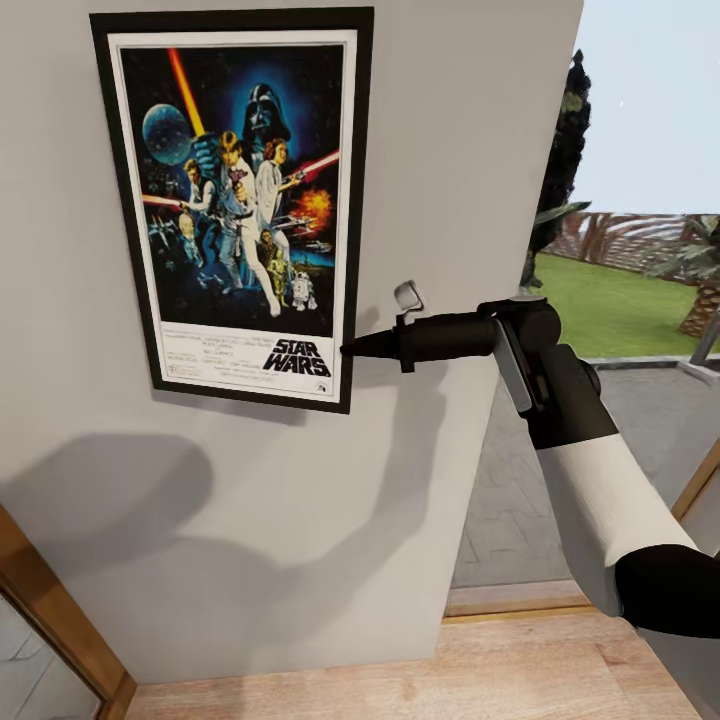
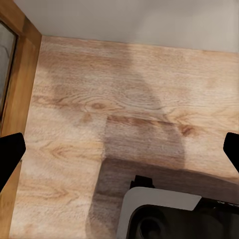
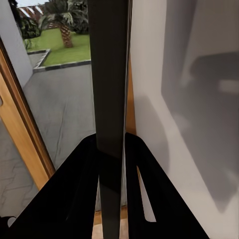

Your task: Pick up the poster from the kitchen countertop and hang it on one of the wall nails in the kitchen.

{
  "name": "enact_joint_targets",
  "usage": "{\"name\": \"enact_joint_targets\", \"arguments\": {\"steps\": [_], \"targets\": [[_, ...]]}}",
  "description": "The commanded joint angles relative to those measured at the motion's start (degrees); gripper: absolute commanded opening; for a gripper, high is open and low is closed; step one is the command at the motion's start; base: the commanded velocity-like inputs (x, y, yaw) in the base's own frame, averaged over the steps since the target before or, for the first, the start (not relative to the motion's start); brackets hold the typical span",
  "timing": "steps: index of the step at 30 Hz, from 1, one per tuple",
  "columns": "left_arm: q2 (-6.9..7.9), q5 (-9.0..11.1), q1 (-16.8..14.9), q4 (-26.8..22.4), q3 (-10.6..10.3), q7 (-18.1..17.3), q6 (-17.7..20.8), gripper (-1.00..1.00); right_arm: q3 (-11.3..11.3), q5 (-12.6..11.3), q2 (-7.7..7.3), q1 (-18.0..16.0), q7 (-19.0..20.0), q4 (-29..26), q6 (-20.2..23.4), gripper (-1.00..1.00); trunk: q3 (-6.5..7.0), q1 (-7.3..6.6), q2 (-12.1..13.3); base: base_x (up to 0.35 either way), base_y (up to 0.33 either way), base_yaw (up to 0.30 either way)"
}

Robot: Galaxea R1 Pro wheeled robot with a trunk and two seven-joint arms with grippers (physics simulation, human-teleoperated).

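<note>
Right hand (image 1: pixel 352 349) is clamping the poster (image 1: pixel 238 200) by its side edge nearest the arm, fingers (image 3: pixel 74 189) pinching the frame edge-on. Poster is held a little off the wall (image 1: pixel 300 520), upright. Left hand (image 2: pixel 119 149) is hanging released over the floor (image 2: pixel 99 99), fingertips wide apart.

A home interior, by a garden door.
Beside the grey wall (image 1: pixel 300 520): wood floor (image 2: pixel 99 99), timber-framed glazing (image 1: pixel 690 480), lawn (image 1: pixel 620 300) beyond.

Right arm extended forward, forearm raised, wrist bent inward; right end effector (image 1: pixel 352 349) clamped on the poster's (image 1: pixel 240 200) frame edge. Left end effector (image 2: pixel 119 149) fingers spread wide, pointing downward.
</note>
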Motion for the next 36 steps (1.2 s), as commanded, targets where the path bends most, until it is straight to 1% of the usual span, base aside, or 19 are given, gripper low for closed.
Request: {"name": "enact_joint_targets", "arguments": {"steps": [1,6,8,9,13,36], "targets": [[-0.05,-0.59,-0.01,-0.09,0.27,-0.33,-0.09,1.00,0.10,-0.41,-0.05,-0.05,0.06,0.00,0.60,-1.00,-0.12,0.04,-0.12,0.000,0.000,0.000],[-0.05,-0.59,-0.01,-0.14,0.27,-0.33,-0.09,1.00,0.44,-0.41,-0.02,0.07,0.12,-0.17,0.43,-1.00,-0.12,0.04,-0.12,0.000,0.000,0.000],[-0.05,-0.61,-0.01,-0.14,0.27,-0.33,-0.09,1.00,0.50,-0.41,-0.04,0.88,0.14,-0.56,0.36,-1.00,-0.12,0.04,-0.12,0.000,0.000,0.000],[-0.05,-0.60,-0.01,-0.14,0.27,-0.33,-0.09,1.00,0.65,-0.41,-0.05,2.13,0.08,-1.52,0.33,-1.00,-0.12,0.04,-0.12,0.000,0.000,0.000],[-0.05,-0.59,-0.01,-0.14,0.27,-0.33,-0.09,1.00,0.73,-0.41,-0.05,2.90,0.06,-1.85,0.31,-1.00,-0.12,0.04,-0.12,0.000,0.000,0.000],[-0.03,-0.57,-0.01,-0.14,0.27,-0.33,-0.09,1.00,0.72,-0.41,-0.05,3.31,0.06,-1.95,0.31,-1.00,-0.12,0.04,-0.12,0.000,0.035,0.000]]}}
